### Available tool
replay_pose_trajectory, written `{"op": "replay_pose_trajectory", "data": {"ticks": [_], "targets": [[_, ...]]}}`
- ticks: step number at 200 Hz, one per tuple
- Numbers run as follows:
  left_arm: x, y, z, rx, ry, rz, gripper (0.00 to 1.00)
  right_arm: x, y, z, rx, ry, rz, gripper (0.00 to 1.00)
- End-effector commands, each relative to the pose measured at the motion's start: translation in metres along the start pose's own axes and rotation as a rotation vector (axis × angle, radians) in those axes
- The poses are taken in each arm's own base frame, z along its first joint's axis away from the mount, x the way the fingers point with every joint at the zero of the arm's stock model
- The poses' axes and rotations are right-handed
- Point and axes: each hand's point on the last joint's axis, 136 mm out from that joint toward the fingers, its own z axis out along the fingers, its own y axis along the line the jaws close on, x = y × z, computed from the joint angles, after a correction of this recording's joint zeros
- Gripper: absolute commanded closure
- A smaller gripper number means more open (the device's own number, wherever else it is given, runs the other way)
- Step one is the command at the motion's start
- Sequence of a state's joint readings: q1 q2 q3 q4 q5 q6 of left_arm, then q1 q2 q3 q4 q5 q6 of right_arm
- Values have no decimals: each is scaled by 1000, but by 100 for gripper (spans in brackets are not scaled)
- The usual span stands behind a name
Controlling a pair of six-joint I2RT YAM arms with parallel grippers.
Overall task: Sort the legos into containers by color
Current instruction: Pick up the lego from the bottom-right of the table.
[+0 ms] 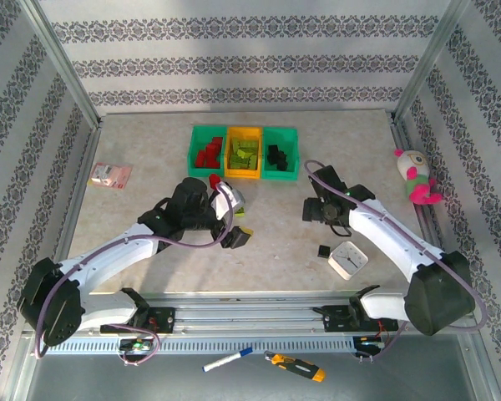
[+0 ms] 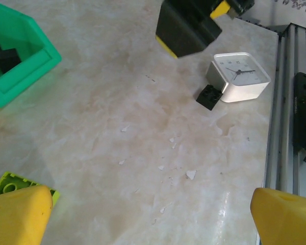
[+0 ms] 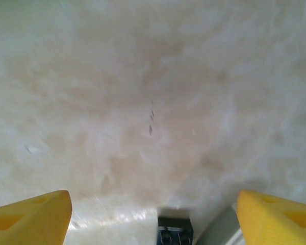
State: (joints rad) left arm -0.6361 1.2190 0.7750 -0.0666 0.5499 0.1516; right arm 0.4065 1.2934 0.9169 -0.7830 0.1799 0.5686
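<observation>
Three joined containers stand at the back: a green one [image 1: 207,150] with red legos, a yellow one [image 1: 243,153] with lime legos, and a green one [image 1: 280,156] [image 2: 25,61] with black legos. One black lego [image 1: 324,250] [image 2: 209,97] [image 3: 175,232] lies against the white timer. A red lego [image 1: 215,180] sits just in front of the bins. A lime lego [image 2: 7,185] rests beside my left gripper's far finger. My left gripper [image 1: 240,219] [image 2: 153,217] is open over bare table. My right gripper [image 1: 312,210] [image 3: 153,217] is open and holds nothing, with the black lego at the low edge of its view.
The white timer [image 1: 348,259] [image 2: 239,76] stands at front right. A pink card [image 1: 110,174] lies at the left and a plush toy [image 1: 416,175] at the right wall. A metal rail [image 1: 250,305] runs along the near edge, with a marker [image 1: 227,361] and a utility knife below it.
</observation>
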Motion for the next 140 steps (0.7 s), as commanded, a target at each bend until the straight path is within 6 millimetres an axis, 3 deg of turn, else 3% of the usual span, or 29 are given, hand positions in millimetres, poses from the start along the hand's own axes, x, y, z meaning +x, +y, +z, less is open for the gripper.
{"op": "replay_pose_trajectory", "data": {"ticks": [1, 76, 140], "targets": [[-23, -11, 1, 36, -54, 44, 1, 36, -5, 14, 0, 171, 47, 18], [-18, -15, -8, 8, -54, 53, 1, 55, 2, 51, 42, 340, 10, 23], [-14, -15, -10, -4, -55, 57, 1, 81, 1, 60, 65, 451, 48, 26]]}}
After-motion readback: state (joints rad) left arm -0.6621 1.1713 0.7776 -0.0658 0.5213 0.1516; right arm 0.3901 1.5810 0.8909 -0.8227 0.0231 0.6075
